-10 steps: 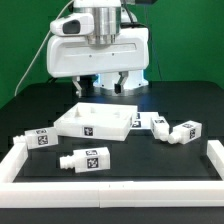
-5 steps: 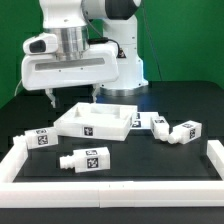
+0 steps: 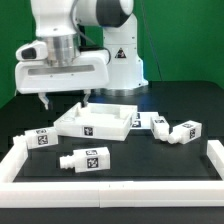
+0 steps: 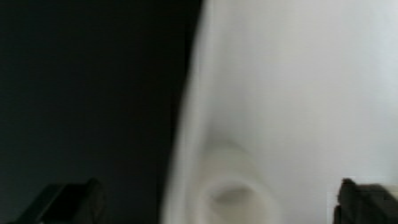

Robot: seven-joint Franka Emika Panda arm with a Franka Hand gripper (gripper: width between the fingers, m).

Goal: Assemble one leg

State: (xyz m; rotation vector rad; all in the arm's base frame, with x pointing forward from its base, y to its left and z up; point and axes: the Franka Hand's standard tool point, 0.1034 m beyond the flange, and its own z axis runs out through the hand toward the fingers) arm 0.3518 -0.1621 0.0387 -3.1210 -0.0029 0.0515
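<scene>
Four alike white legs lie on the black table: one at the exterior view's left [image 3: 36, 138], one in front [image 3: 88, 159], two at the right [image 3: 151, 122] [image 3: 186, 130]. The white square tabletop [image 3: 95, 122] lies in the middle. My gripper [image 3: 65, 99] hangs open and empty above the tabletop's back left corner, touching nothing. In the wrist view my gripper [image 4: 221, 205] shows both dark fingertips [image 4: 71, 203] wide apart over a blurred white surface [image 4: 302, 100] with a round hollow [image 4: 228, 195], and dark table beside it.
A low white rail [image 3: 110, 190] runs along the table's front, with side pieces at the exterior view's left [image 3: 14, 158] and right [image 3: 215, 158]. The arm's white base [image 3: 122, 60] stands behind the tabletop.
My gripper has swung toward the exterior view's left, from above the tabletop's back edge to above its back left corner. It stays open. The parts have not moved.
</scene>
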